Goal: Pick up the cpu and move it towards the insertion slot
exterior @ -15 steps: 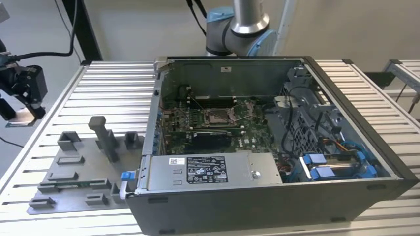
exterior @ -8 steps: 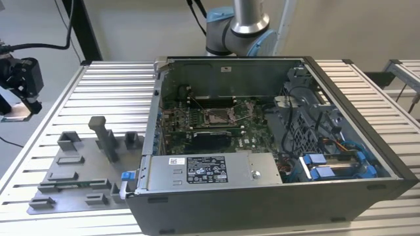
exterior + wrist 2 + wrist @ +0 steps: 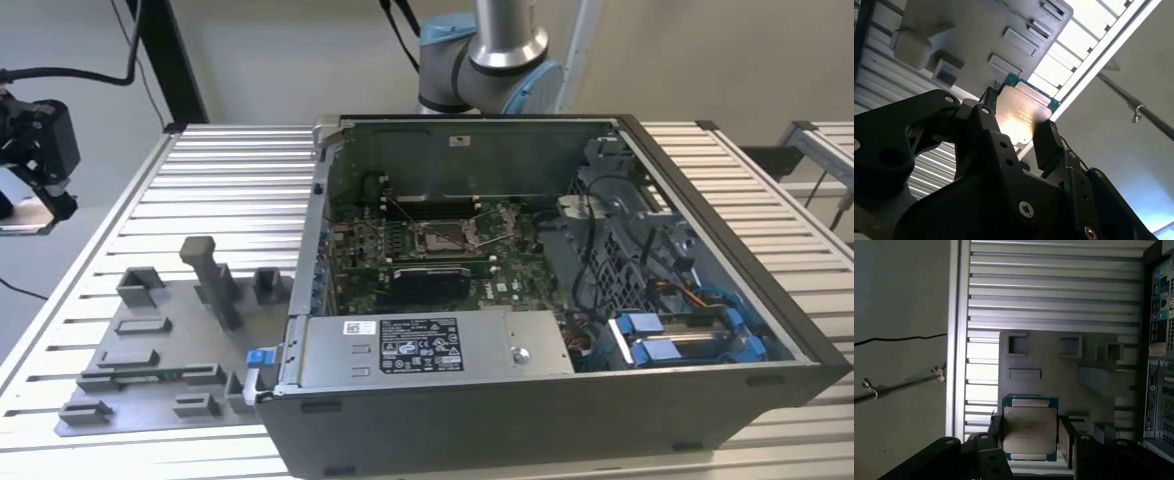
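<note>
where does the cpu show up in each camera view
First wrist view: the cpu sits between the gripper's fingers.
Second wrist view: between the fingers too, its metal top glaring.
Exterior view: too small to tell; the gripper holding it hangs past the table at the exterior view's left.
Shared landmark: the grey fixture plate.

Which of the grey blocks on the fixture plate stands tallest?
The narrow upright post; the other blocks around it are squat or flat.
</note>
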Robot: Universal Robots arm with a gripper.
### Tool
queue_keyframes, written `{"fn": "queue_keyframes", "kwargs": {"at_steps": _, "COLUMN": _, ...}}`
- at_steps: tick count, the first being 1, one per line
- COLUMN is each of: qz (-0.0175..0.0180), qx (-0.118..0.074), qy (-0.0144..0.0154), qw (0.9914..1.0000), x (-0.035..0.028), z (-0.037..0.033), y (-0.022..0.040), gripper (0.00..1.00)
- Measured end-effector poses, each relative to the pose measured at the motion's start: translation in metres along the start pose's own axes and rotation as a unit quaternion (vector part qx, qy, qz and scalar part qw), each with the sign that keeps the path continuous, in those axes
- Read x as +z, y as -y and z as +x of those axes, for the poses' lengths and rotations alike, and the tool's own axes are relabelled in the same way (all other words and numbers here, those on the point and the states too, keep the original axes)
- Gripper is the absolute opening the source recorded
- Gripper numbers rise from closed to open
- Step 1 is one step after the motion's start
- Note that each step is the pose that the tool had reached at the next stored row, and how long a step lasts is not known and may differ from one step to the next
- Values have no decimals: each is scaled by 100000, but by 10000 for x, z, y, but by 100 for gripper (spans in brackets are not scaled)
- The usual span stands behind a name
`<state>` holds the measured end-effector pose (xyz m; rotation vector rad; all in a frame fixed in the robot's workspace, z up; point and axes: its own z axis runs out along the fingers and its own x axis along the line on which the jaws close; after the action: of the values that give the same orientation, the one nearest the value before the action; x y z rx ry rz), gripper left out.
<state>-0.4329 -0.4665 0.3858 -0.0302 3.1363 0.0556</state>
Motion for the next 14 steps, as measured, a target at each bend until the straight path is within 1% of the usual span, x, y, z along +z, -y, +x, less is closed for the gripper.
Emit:
{"fn": "queue_keyframes", "kwargs": {"at_steps": 7, "qz": -2, "qx": 1, "qy": 2, "qw": 100000, "x": -128, "z": -1, "y": -5, "gripper": 0}}
{"fn": "queue_keyframes", "kwargs": {"at_steps": 12, "qz": -3, "qx": 0, "qy": 3, "qw": 100000, "x": -207, "z": -1, "y": -7, "gripper": 0}}
{"fn": "queue_keyframes", "kwargs": {"at_steps": 14, "qz": -8, "qx": -1, "qy": 10, "qw": 100000, "x": -226, "z": -1, "y": -8, "gripper": 0}}
